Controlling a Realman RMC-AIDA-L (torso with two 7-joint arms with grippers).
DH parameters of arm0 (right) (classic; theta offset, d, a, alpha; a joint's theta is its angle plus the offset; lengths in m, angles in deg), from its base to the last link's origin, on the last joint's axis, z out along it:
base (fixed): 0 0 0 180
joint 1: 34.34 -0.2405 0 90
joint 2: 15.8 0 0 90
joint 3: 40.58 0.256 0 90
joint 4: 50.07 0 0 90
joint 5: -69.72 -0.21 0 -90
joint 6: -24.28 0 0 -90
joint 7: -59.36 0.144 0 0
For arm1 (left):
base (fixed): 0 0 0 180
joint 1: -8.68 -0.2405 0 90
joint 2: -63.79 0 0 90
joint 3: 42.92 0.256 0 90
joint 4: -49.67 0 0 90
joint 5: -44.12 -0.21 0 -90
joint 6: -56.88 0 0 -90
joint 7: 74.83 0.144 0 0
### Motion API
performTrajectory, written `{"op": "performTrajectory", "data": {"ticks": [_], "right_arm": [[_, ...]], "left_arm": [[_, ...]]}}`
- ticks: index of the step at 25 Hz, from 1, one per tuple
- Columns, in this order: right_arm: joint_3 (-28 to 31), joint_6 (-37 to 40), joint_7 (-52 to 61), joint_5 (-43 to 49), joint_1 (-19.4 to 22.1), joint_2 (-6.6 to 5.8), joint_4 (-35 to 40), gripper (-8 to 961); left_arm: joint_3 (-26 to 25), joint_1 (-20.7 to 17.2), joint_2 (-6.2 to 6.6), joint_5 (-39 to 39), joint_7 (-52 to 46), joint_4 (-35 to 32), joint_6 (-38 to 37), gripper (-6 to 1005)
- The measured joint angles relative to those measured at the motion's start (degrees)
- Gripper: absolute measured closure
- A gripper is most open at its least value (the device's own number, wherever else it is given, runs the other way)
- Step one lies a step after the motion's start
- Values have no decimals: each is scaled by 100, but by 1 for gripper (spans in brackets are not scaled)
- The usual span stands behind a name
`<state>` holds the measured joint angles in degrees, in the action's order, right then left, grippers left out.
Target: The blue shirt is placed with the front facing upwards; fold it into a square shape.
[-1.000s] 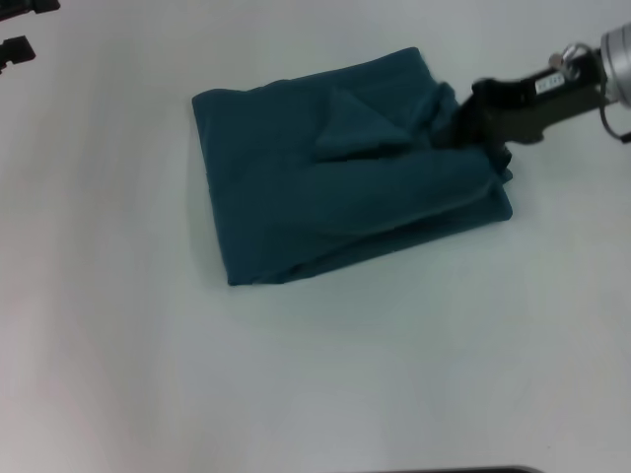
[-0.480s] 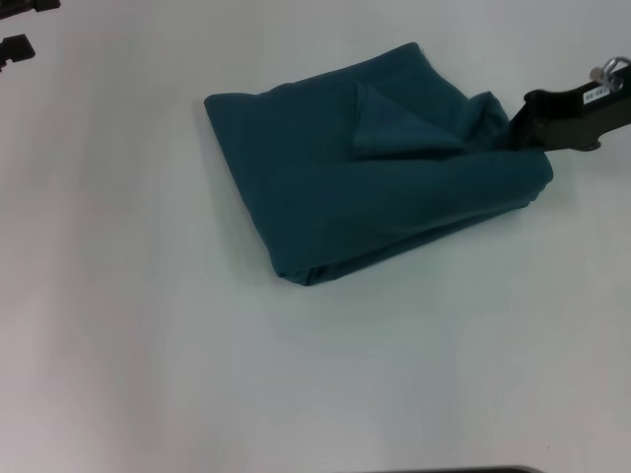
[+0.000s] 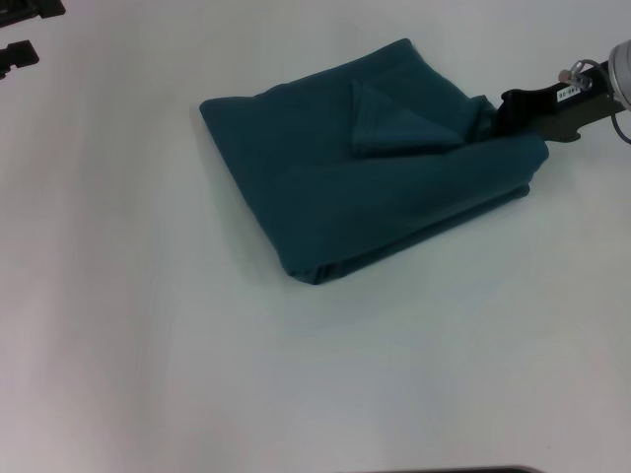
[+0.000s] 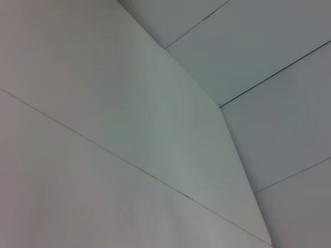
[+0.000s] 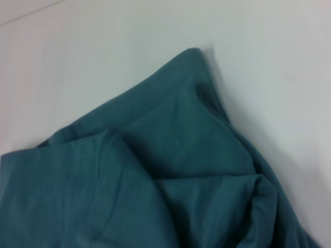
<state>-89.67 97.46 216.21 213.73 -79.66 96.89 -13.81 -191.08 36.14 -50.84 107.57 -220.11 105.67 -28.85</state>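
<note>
- Blue shirt (image 3: 370, 168) lying folded into a thick, roughly four-sided bundle on the white desk (image 3: 197, 374), a little past the middle of the head view and toward the robot's right.
- Only plain teal cloth on show; stacked layers visible along the near edge and at the near corner.
- A small triangular flap (image 3: 394, 123) folded over on the top face, pointing toward the robot's right side.
- Bundle set askew to the desk edges, one corner toward the robot, another toward the far side.
- Right gripper (image 3: 503, 113) reaching in from the right edge of the head view, low over the desk, tip against the bunched cloth at the shirt's right-hand corner.
- Jaws buried in or hidden behind the folds there; whether clenched on the fabric or released, cannot tell.
- Right wrist view filled with the same teal cloth (image 5: 155, 170) seen close, rumpled into deep creases, one peak of fabric rising against the bare desk (image 5: 269, 62) behind it.
- Two dark fingers of the left gripper (image 3: 25, 34) at the far left corner of the head view, well apart from the shirt.
- Left wrist view showing only pale flat panels (image 4: 155, 129) with thin dark seams between them.
</note>
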Motion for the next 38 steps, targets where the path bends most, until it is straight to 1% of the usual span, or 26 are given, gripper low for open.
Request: {"op": "performTrajectory", "data": {"ticks": [5, 8, 10, 16, 19, 21, 24, 25, 28, 29, 30, 31, 33, 34, 36, 38], "right_arm": [[32, -43, 45, -36, -6, -5, 9, 920], [191, 99, -1, -286, 35, -47, 52, 919], [286, 183, -82, -478, 73, -70, 142, 919], [526, 472, -459, -831, 196, -88, 561, 918], [608, 548, -657, -943, 251, -105, 733, 799], [735, 632, -1010, -1170, 324, -116, 892, 719], [867, 733, -1995, -1610, 520, -104, 1239, 487], [885, 750, -2443, -1745, 614, -77, 1380, 445], [896, 762, -3633, -2018, 937, 108, 1773, 319], [901, 756, -3948, -2083, 1038, 183, 1927, 277], [911, 731, -4440, -2149, 1224, 331, 2171, 235], [911, 731, -4440, -2149, 1224, 331, 2171, 229], [952, 684, -4834, -2180, 1397, 476, 2320, 216], [986, 679, -4992, -2191, 1460, 530, 2337, 210], [1024, 695, -5266, -2207, 1582, 592, 2330, 197], [1011, 729, -5442, -2208, 1691, 612, 2277, 185]], "left_arm": [[-5, -1, -5, 0, -1, -2, 6, 50], [-3, 6, -6, 0, -1, -2, 6, 51], [-10, 9, -7, 0, 0, -3, 6, 51], [-29, 7, -5, 0, 1, -11, 4, 50], [-35, 23, -1, 0, 8, -11, 8, 50], [-23, 26, 9, 0, 12, -23, 41, 50], [-33, 32, 32, 2, 11, -46, 68, 50], [-47, 31, 46, 9, 8, -53, 74, 51], [-64, 11, 71, 48, -8, -60, 59, 51], [-74, 5, 72, 50, -10, -63, 49, 51], [-93, -10, 71, 52, -13, -70, 27, 50], [-93, -10, 71, 52, -13, -70, 27, 50], [-106, -29, 54, 53, 15, -108, 15, 50], [-107, -40, 45, 53, 35, -128, 13, 50], [-106, -70, 34, 53, 65, -184, 10, 50], [-107, -113, 15, 54, 68, -230, 12, 51]]}}
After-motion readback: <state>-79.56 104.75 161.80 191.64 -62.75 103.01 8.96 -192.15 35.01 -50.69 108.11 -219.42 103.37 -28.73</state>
